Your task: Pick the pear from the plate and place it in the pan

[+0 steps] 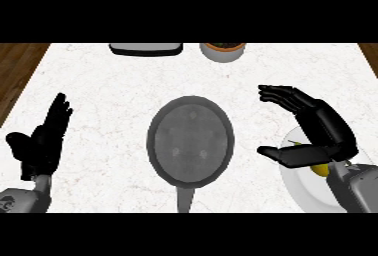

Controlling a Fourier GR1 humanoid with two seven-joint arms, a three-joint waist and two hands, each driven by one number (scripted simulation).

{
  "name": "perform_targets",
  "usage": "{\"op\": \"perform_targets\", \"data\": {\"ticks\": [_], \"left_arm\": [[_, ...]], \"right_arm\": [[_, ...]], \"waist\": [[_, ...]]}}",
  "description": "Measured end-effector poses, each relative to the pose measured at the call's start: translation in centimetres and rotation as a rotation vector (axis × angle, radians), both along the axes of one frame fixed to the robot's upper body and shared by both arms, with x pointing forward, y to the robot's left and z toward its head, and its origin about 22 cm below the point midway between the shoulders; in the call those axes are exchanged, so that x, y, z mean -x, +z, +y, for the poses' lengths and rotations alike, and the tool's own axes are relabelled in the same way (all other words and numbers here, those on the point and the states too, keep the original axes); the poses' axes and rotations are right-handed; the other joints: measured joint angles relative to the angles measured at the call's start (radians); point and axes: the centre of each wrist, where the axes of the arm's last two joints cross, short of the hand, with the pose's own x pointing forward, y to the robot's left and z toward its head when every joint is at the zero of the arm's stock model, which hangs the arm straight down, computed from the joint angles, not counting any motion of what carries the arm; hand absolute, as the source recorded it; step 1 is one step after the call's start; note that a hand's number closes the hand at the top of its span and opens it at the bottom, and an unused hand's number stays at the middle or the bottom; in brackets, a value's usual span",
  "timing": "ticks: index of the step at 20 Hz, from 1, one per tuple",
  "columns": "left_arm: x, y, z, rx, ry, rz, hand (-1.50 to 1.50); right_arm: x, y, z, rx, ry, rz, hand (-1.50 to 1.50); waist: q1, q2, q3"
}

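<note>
A dark grey pan (pixel 190 141) lies in the middle of the white counter, its handle (pixel 184 199) pointing toward me. At the lower right sits a white plate (pixel 301 182), partly covered by my right hand (pixel 325 132). That hand hovers over the plate with fingers and thumb spread, open. Beneath its thumb a bit of the yellow-green pear (pixel 320 170) shows on the plate; most of it is hidden. My left hand (pixel 40 142) rests open at the left edge, fingers up.
At the counter's far edge stand a dark flat appliance (pixel 145 48) and a white pot with brown filling (pixel 223 50). Brown wooden floor shows beyond the counter's left and right edges.
</note>
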Motion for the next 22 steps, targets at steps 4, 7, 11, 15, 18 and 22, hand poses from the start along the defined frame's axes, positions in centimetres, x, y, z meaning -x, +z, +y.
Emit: {"op": "perform_targets", "data": {"ticks": [4, 7, 11, 15, 18, 22], "left_arm": [[0.7, -0.9, 2.3, -0.082, 0.050, 0.145, 0.00], [0.7, -1.0, 3.4, -0.111, 0.064, 0.209, 0.00], [0.6, -0.8, 4.4, -0.143, 0.069, 0.249, 0.00], [-0.2, -0.5, 4.1, -0.150, 0.067, 0.261, 0.00], [-0.5, -0.2, 4.2, -0.155, 0.059, 0.267, 0.00], [-1.2, 0.0, 3.7, -0.155, 0.057, 0.271, 0.00]], "right_arm": [[-0.2, -3.4, -4.6, -0.191, -0.038, 0.110, -1.50], [-0.2, -4.5, -9.1, -0.233, 0.033, 0.104, -1.50], [-0.9, -3.4, -14.8, -0.180, 0.125, 0.064, -1.50], [-2.3, -0.2, -17.5, 0.006, 0.157, 0.047, -1.50], [-3.3, 3.5, -18.0, 0.208, 0.186, 0.031, -1.50], [-4.4, 7.2, -16.4, 0.484, 0.255, 0.009, -1.50]], "waist": [[-0.013, 0.004, 0.001], [-0.016, -0.001, -0.002], [-0.007, -0.007, -0.005], [-0.002, -0.009, -0.007], [0.002, -0.012, -0.008], [0.008, -0.013, -0.009]]}}
